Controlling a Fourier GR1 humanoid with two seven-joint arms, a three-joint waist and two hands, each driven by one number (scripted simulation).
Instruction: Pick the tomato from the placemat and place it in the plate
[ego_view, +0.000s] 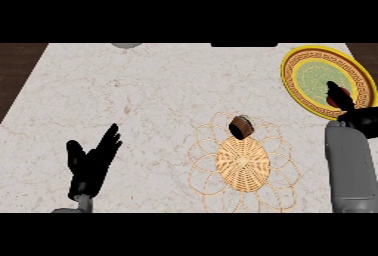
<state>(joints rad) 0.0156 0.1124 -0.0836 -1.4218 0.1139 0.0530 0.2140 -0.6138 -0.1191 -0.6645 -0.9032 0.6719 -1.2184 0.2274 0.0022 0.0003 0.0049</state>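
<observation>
So the small round red tomato (344, 103) was barely showing, just a red sliver under the black fingers of the right hand (360, 119). That hand was curled round it over the lower right part of the round yellow plate with the green middle and reddish key-pattern rim (294, 80). I couldn't tell whether the tomato was touching the plate or hanging just above it.

My guess on handling: a tomato's light, smooth-skinned and a bit slippery, soft enough to bruise if squeezed, and it rolls. I'd take it round its widest part, thumb on one side and fingers on the other, which is roughly how it looked. The plate seemed shallow, so I'd let go near the green middle rather than by the rim, or it could wander off.

The surface was a pale marbled stone counter (148, 90), flat and smooth. The woven straw-coloured round placemat with looped edging (242, 165) lay near the middle, well apart from the plate. A dark brown lump (241, 126) sat on the mat's far edge; no idea what it was.

The left hand (92, 165) rested at lower left, fingers spread and pointing up, nowhere near anything. Dark wood (15, 75) showed past both sides of the counter. A grey thing and a black thing were cut off at the far edge.
</observation>
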